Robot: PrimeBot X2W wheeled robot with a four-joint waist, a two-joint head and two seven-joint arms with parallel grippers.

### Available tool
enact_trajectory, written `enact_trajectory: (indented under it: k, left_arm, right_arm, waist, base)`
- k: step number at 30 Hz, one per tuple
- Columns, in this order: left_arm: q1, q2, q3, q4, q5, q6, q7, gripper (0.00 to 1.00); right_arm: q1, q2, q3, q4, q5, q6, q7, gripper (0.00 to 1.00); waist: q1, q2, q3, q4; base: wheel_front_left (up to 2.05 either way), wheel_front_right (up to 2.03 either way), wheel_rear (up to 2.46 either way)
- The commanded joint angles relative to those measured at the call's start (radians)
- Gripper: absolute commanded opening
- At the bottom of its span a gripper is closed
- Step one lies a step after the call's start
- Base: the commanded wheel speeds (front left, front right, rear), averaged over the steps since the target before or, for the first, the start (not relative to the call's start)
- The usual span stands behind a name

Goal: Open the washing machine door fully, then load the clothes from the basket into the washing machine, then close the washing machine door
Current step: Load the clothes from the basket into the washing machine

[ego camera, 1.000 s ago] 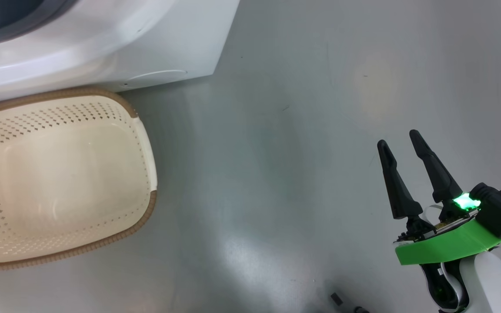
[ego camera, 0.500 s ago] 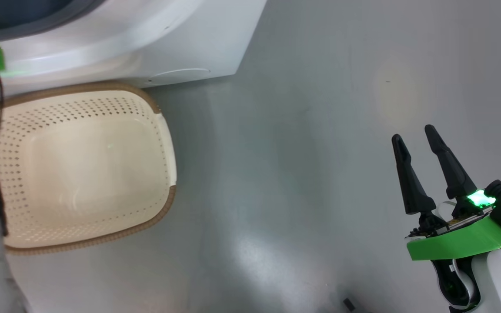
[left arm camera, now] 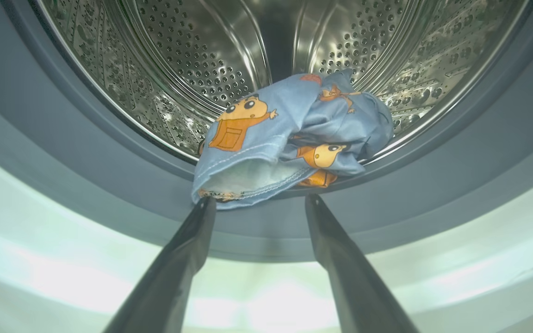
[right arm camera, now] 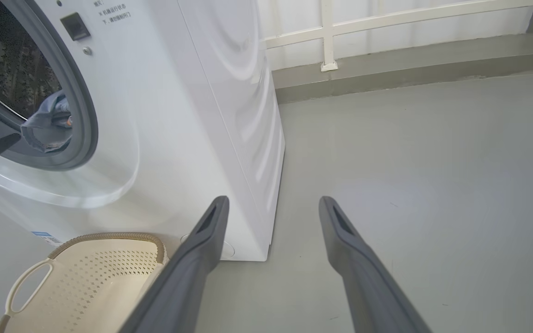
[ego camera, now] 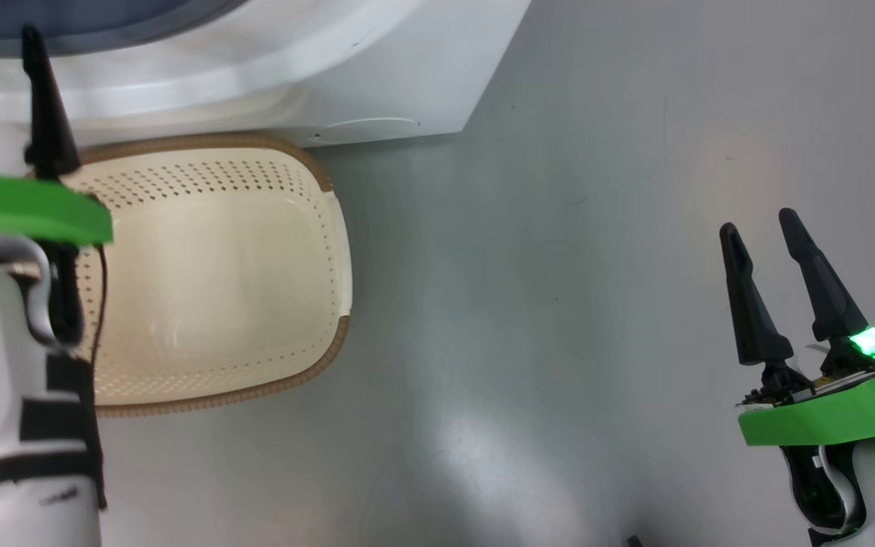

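Shiny perforated steel drum (left arm camera: 178,69), soft printed cloth clothes (left arm camera: 289,134)

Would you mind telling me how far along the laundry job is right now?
Done: the basket is empty and the clothes lie in the mouth of the washer. In hand: the open left gripper points at them, their hem over the gasket, so a push inward seems likely. The right gripper is open over the floor. Left: closing the door.

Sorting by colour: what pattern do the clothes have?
The clothes: light blue with orange cartoon figures; clearest in the left wrist view.
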Motion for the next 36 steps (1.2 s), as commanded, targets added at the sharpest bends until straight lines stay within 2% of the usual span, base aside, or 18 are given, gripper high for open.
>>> enact_trajectory:
  k: [1,14,22,29,36]
  left_arm:
    - [0.075,0.024,0.015,-0.054,0.017,-0.007,-0.005,1.00]
    - [0.325,-0.011,0.016,-0.214,0.017,-0.005,-0.005,1.00]
    - [0.492,-0.018,-0.001,-0.361,0.009,0.037,-0.005,1.00]
    - [0.507,-0.019,-0.028,-0.383,-0.023,0.059,-0.005,1.00]
    - [0.437,-0.018,-0.038,-0.361,-0.016,0.045,-0.005,1.00]
  right_arm:
    - [0.048,-0.021,0.013,-0.026,0.000,0.002,-0.005,1.00]
    - [0.080,-0.042,0.010,-0.026,-0.001,0.002,-0.005,1.00]
    - [0.084,-0.049,0.018,-0.021,0.001,0.002,-0.005,1.00]
    - [0.084,-0.047,0.027,-0.014,-0.002,0.002,-0.005,1.00]
    - [0.085,-0.043,0.029,-0.014,-0.004,0.002,-0.005,1.00]
  waist:
    - [0.0000,0.0000,-0.007,0.010]
    - [0.0000,0.0000,-0.043,0.030]
    - [0.0000,0.0000,-0.058,0.022]
    - [0.0000,0.0000,-0.061,0.023]
    - [0.0000,0.0000,-0.061,0.025]
  base:
    - [0.00,0.00,0.00]
    - [0.00,0.00,0.00]
    - [0.00,0.00,0.00]
    - [0.00,0.00,0.00]
    - [0.00,0.00,0.00]
